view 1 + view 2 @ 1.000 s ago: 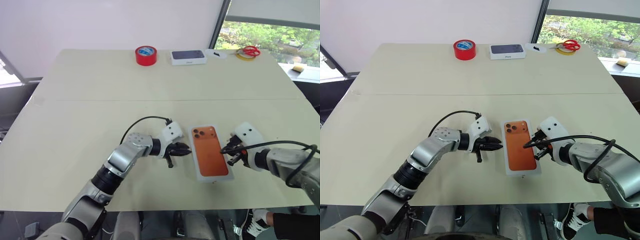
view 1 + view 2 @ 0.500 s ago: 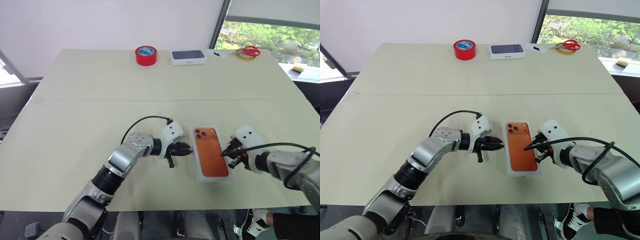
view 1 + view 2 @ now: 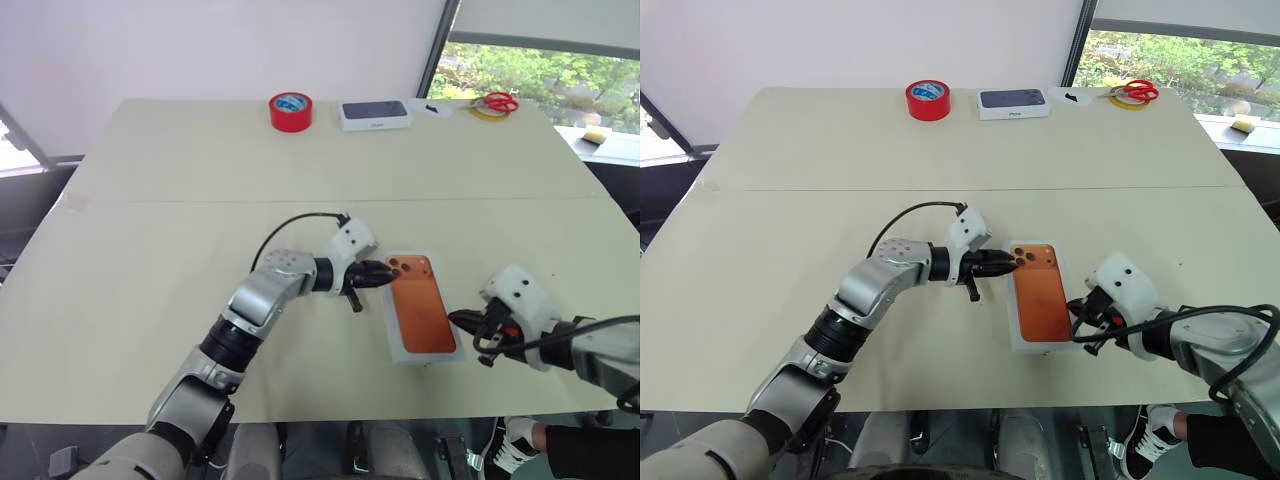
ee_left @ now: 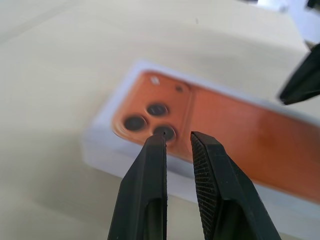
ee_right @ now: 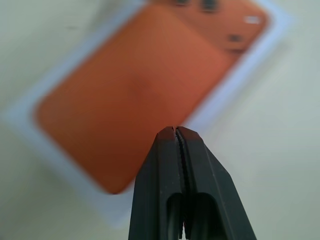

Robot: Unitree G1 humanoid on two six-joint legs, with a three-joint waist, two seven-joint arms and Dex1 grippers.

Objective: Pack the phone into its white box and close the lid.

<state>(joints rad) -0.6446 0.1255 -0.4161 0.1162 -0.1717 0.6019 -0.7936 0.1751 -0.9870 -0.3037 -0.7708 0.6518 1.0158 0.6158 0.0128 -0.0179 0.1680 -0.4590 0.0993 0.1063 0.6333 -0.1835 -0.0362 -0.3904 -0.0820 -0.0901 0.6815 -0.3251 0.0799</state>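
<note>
lid [image 3: 421, 308] on box, prob seated, phone hidden | my L claw [image 3: 388, 275] slightly parted, tips at lid's camera end | R claw [image 3: 462, 322] pressed together, beside lid | left: confirm closed

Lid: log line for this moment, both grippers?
lid: flat, picture up | left gripper: slightly open, at lid's lens end | right gripper: shut, beside lid, holding nothing

The lid [image 3: 421, 308] is white around its edge, with an orange phone picture with dark lenses on top. The table [image 3: 200, 180] is pale cream. The tape roll [image 3: 291, 110] is red with a blue-and-white face. The far box [image 3: 376, 114] is white with a dark top. The scissors [image 3: 498, 101] have red handles. Both grippers' fingers [image 4: 150, 190] are black; the wrist housings are white.
</note>
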